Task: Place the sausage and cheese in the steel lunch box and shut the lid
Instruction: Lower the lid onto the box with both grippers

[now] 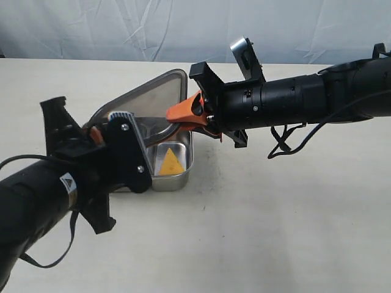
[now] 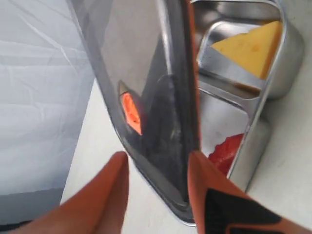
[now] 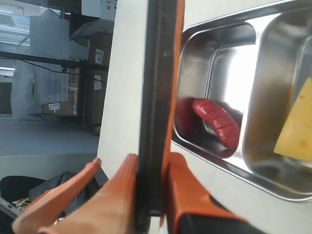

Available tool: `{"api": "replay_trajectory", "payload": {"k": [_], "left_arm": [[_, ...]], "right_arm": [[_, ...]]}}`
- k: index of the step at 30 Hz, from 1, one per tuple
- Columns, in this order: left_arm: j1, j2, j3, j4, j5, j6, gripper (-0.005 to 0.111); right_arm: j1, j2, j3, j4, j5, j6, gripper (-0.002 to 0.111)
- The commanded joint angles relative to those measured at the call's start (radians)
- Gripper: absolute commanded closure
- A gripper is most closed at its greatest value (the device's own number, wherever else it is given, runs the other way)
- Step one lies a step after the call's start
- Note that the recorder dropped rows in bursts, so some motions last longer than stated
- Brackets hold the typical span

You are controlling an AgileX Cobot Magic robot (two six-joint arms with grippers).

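The steel lunch box [image 1: 182, 177] sits mid-table. The yellow cheese [image 1: 171, 163] lies in its smaller compartment and the red sausage [image 3: 217, 122] in the larger one. The dark translucent lid [image 1: 146, 101] stands tilted up over the box. My right gripper [image 3: 151, 168] is shut on the lid's [image 3: 153, 87] edge, orange fingers pressed to both faces. My left gripper [image 2: 158, 170] is open around the lid's [image 2: 146, 73] other end, with one finger beside the lid's face and a wide gap to the other. In the exterior view the left fingers are mostly hidden behind that arm's wrist.
A pale tabletop [image 1: 275, 226] spreads around the box. A white cloth backdrop [image 1: 122, 27] hangs behind the table's far edge. Black cables [image 1: 284, 137] dangle under the right arm. Shelves with boxes [image 3: 92, 73] show beyond the table edge in the right wrist view.
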State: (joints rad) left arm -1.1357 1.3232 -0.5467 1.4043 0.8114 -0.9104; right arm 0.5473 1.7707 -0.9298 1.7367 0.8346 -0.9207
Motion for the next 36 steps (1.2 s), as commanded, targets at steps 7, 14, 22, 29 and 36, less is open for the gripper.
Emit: {"api": "replay_trajectory", "payload": {"k": [7, 14, 22, 29, 36], "left_arm": [[0.011, -0.304, 0.001, -0.056, 0.155, -0.220, 0.068], [0.066, -0.444, 0.038, -0.106, 0.109, -0.217, 0.068], [0.090, -0.450, 0.043, -0.137, 0.059, -0.216, 0.068], [0.090, -0.450, 0.043, -0.137, 0.042, -0.216, 0.068], [0.090, -0.450, 0.043, -0.130, 0.034, -0.216, 0.073]], "right_arm": [[-0.011, 0.007, -0.003, 0.008, 0.045, -0.033, 0.109], [-0.047, 0.090, -0.034, 0.008, 0.155, -0.112, 0.109], [-0.047, 0.157, -0.055, 0.008, 0.186, -0.179, 0.109], [-0.047, 0.159, -0.053, 0.008, 0.069, -0.176, 0.109], [-0.045, 0.159, -0.049, 0.008, 0.050, -0.134, 0.109]]}}
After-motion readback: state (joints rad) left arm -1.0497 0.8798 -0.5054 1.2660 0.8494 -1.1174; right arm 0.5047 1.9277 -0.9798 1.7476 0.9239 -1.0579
